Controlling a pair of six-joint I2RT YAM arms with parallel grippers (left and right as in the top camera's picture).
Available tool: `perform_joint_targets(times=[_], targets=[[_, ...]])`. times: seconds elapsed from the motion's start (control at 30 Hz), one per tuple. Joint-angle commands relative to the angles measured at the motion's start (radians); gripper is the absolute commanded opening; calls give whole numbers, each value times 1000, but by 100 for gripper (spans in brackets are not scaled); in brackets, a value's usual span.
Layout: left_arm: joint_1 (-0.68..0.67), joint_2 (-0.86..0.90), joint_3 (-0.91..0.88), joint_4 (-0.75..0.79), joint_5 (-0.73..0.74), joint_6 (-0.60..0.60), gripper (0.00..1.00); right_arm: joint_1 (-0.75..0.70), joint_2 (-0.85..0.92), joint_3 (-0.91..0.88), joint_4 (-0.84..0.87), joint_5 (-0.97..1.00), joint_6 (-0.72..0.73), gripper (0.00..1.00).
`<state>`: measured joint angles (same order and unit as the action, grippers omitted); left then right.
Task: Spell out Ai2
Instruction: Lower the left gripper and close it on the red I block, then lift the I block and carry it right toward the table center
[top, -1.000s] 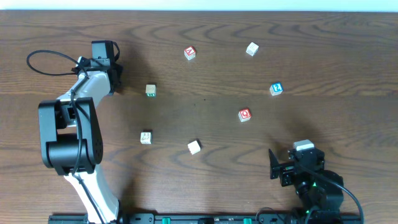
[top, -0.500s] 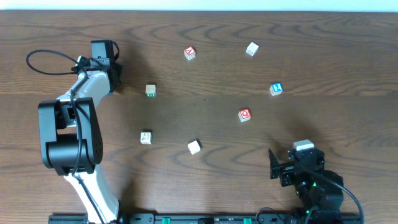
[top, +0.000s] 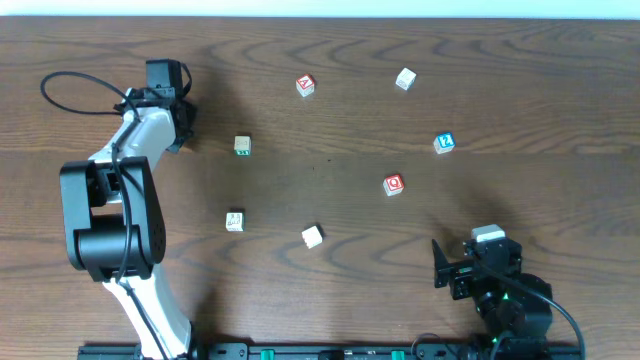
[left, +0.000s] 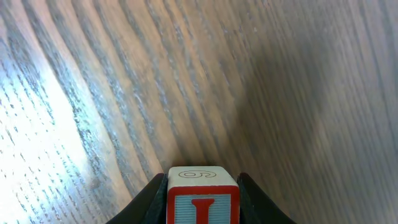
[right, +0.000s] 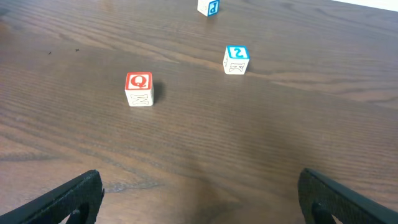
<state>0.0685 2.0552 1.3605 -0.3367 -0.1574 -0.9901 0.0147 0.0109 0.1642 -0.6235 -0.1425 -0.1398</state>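
Left pincer (left: 202, 182) grips the I cube (left: 203, 205) between its jaws; a shallow hold could let it twist free. Right pincer (right: 199, 182) gapes, empty.

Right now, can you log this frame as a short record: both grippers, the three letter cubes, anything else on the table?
left gripper: closed on the I cube, pressing both its sides
right gripper: open, nothing between its fingers
A cube: far side of the table, alone
2 cube: right side, alone
Q cube: nearer than the 2 cube, apart from it
other pale cubes: four, scattered singly
spelling: none of the three lined up yet
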Motion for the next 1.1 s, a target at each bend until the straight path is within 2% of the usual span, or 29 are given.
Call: perform_joint_targets(times=[0.0,0.17,0.27,0.47,0.67,0.77,0.9,1.07], targets=[[4,19,34,-6,-7,26,24,-7,-5,-7,0,-11,-11,99],[0,19,37,-9,-2,29,21,-7,-5,-7,0,-11,-11,99],[-13,19,56,-24,0,75,17,-7,-5,-7,0,-11,-11,99],[-76,19,167,-132,-43,236,6,-7,-5,-7,0,-11,-11,99],[-164,19,280,-224,-32,448,6,-7,-5,-7,-1,-11,-11,99],[-235,19,338,-283,-34,510,6,-7,-5,-7,0,-11,-11,99],[-364,19,388,-321,-38,549,6,-7,-5,-7,-1,-11,-11,99],[-483,19,384,-368,-37,519,6,-7,-5,-7,0,-11,-11,99]])
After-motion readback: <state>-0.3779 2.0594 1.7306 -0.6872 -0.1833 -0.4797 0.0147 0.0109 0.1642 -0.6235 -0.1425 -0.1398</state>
